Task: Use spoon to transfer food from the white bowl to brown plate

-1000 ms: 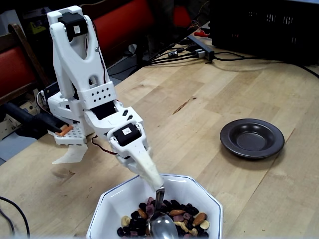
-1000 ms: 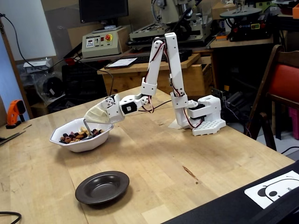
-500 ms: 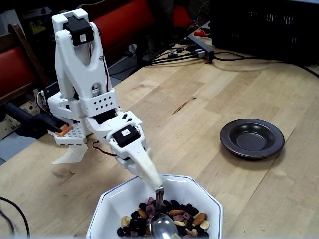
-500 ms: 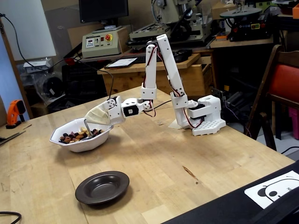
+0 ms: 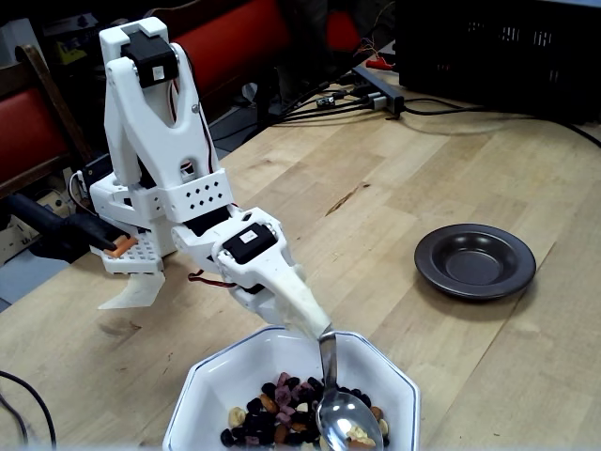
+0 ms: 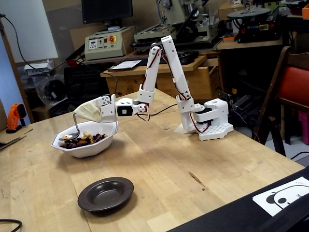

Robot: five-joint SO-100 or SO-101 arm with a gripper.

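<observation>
The white bowl (image 5: 398, 372) (image 6: 98, 145) sits at the near edge of a fixed view and holds the food (image 5: 275, 412) (image 6: 88, 140), a mix of dark bits, tan nuts and purple pieces. My gripper (image 5: 307, 314) (image 6: 89, 111), wrapped in white, is shut on the spoon (image 5: 345, 419) (image 6: 71, 135). The spoon hangs tilted just above the mix with a few pieces in its bowl. The brown plate (image 5: 428, 260) (image 6: 87, 198) lies empty on the wood, well apart from the bowl.
The arm's white base (image 5: 131, 254) (image 6: 212, 126) is fixed at the table's edge. Cables and a black box (image 5: 488, 47) lie at the table's far end. A red chair (image 6: 292, 92) and cluttered workbenches (image 6: 145, 67) surround the table. A panda sheet (image 6: 285, 195) lies at one corner.
The spoon has risen out of the food and swung across the bowl, rightward in one fixed view and leftward in the other, with a few pieces in it. The arm has stretched out further.
</observation>
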